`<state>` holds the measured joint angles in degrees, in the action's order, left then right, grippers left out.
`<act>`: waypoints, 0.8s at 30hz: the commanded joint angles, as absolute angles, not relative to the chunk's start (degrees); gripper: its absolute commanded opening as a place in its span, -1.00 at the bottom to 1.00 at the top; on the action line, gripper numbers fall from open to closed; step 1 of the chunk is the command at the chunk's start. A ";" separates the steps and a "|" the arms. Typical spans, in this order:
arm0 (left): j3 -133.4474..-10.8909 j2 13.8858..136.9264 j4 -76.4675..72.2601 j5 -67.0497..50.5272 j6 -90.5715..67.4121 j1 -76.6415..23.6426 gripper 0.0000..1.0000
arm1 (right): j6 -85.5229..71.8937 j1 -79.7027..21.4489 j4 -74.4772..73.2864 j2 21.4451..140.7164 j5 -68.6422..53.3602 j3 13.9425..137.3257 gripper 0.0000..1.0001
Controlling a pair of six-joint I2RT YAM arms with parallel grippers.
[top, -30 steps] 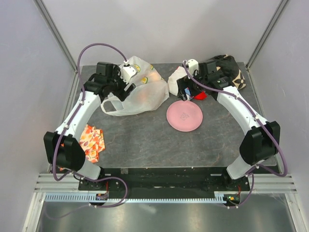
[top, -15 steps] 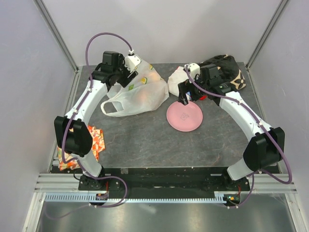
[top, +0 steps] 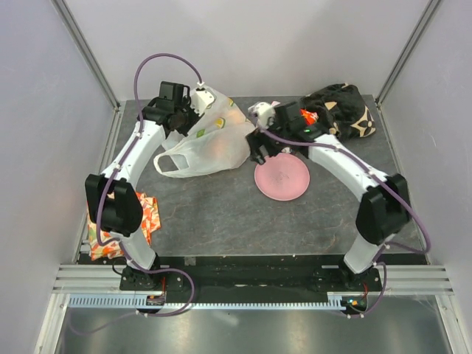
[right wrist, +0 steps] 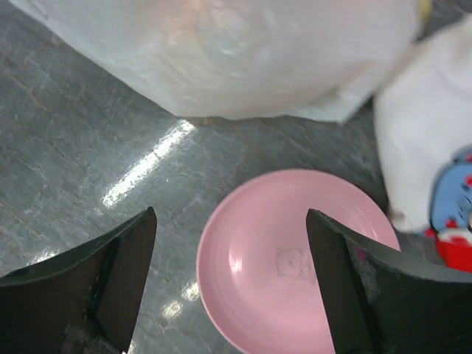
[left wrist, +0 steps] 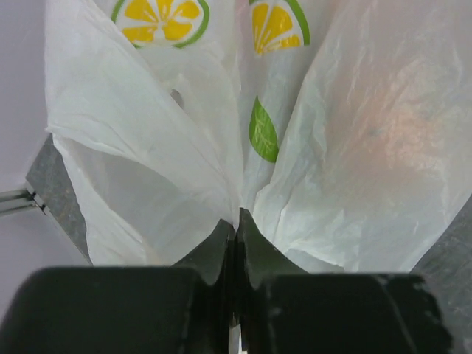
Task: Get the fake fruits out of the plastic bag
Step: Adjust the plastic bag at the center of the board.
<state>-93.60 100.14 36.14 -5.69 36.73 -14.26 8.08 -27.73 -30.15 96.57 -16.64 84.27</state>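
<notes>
The plastic bag [top: 214, 141] lies at the far left of the counter [top: 221, 214]. It is thin, crinkled and milky white, and printed with yellow lemon slices ringed in green and a green leaf. Its body bulges. An orange-pink blur glows through the wall, a fruit [left wrist: 402, 133] inside whose shape cannot be made out. 1 loop handle [top: 171, 166] trails flat toward the near left.

The left gripper [left wrist: 236, 225] is at the bag's far left corner. Its jaws are pressed together on a gathered fold of the plastic, which fans out above them in pleats.

The right gripper [right wrist: 230, 217] hangs just beside the bag's right edge with its 2 fingers spread wide and nothing between them. Below it are bare counter and the rim of a pink plate [right wrist: 295, 280]. The plate sits near the bag's right side without touching it.

A white cloth [right wrist: 420, 147] with blue and red print lies just beyond the plate. A dark cloth [top: 343, 110] is bunched in the far right corner. An orange patterned cloth [top: 144, 214] lies at the near left, well apart from the bag.
</notes>
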 commanded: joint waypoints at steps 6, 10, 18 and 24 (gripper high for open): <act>-104.42 99.95 45.00 -16.17 13.98 -6.42 -0.97 | 19.78 -43.58 -27.60 113.36 -10.54 103.50 0.72; -103.71 96.69 45.00 -17.14 10.55 -6.42 -0.97 | 19.08 -49.81 -27.42 116.10 -16.16 108.80 0.72; -103.01 96.33 45.88 -20.91 4.94 -6.42 -0.97 | 13.90 -57.83 -19.79 122.42 -13.45 108.46 0.79; -103.10 95.54 45.97 -23.99 1.06 -6.24 -0.97 | 11.78 -58.97 -6.25 128.48 -5.90 106.69 0.83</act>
